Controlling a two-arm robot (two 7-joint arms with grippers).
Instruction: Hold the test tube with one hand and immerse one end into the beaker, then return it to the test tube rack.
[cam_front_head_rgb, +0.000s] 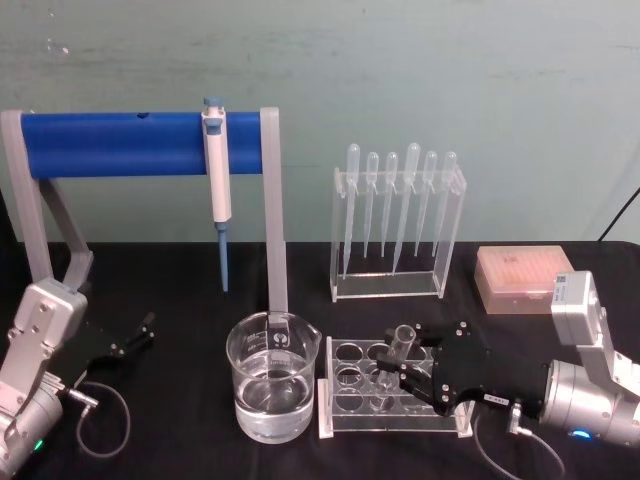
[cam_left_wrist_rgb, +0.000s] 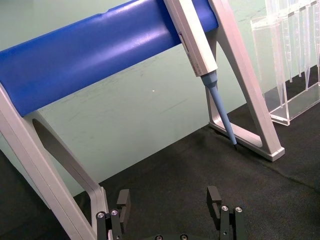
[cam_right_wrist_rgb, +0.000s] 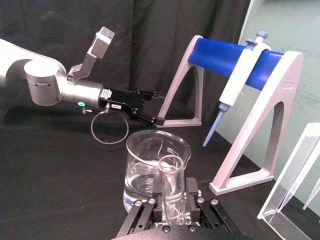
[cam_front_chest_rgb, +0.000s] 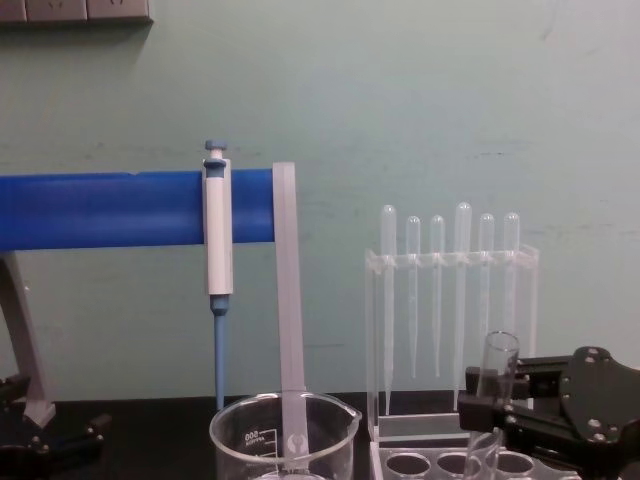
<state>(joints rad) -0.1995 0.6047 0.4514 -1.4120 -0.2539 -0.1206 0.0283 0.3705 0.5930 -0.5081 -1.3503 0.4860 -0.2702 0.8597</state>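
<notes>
- Test tube (cam_front_head_rgb: 401, 348): clamped between the closed fingers of the right gripper (cam_front_head_rgb: 392, 372), tilted, its lower end among the holes of the clear test tube rack (cam_front_head_rgb: 395, 427).
- Beaker (cam_front_head_rgb: 272, 385): part filled with clear liquid, just beyond the gripper's fingertips and beside the rack. The tube is not in it.
- Progress, as judged: grasp made; lift, dip and return to the rack remain.
- Left gripper (cam_front_head_rgb: 137, 333): fingers apart, empty, parked well past the beaker.
- In the way: the beaker rim must be cleared. The blue-and-white pipettor (cam_front_head_rgb: 217, 180) on its blue stand (cam_front_head_rgb: 140, 142) and the pipette rack (cam_front_head_rgb: 397, 285) sit behind, off the path.
</notes>
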